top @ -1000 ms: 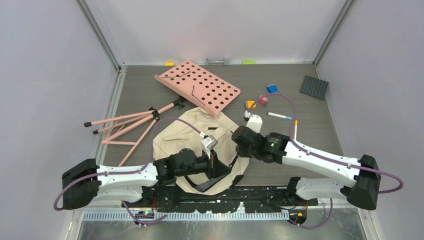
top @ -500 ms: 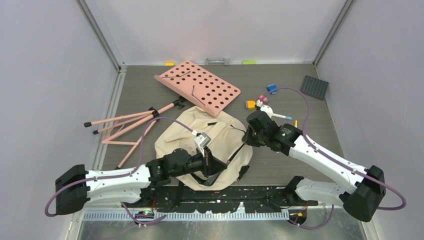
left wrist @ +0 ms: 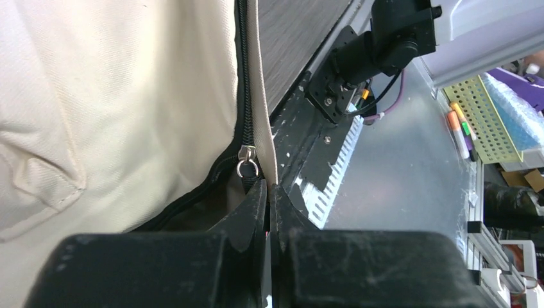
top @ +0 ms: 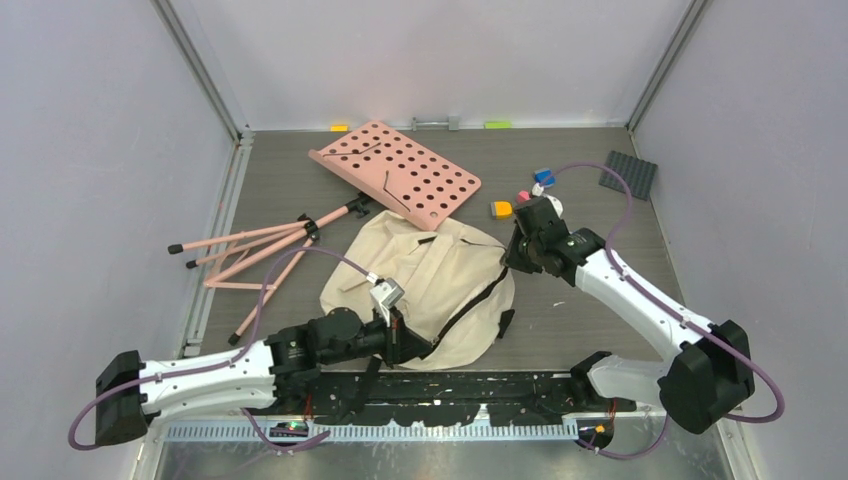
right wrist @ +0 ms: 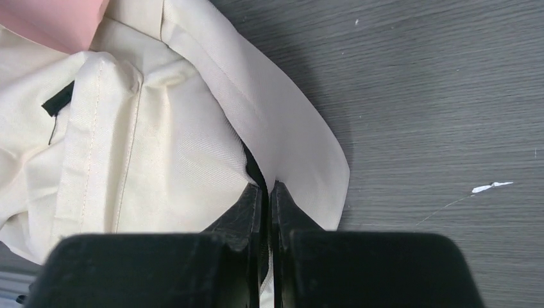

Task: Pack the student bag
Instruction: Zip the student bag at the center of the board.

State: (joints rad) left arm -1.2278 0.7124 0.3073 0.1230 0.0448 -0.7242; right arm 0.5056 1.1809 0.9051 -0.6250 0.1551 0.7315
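The student bag lies flattened on the table in front of your two arms, with the corner of a pink perforated board overlapping its far edge. From above you see only that the left gripper meets the bag's near edge and the right gripper its right-hand edge. Your wrist cameras give the grip. The left fingers are pressed together on the black tab of the zipper pull, with its metal ring just off their tips. The right fingers are likewise closed, pinching a fold of cream fabric. Only the overhead view takes in the pink tripod to the left, and a blue block, an orange block and a dark studded plate beyond the right arm.
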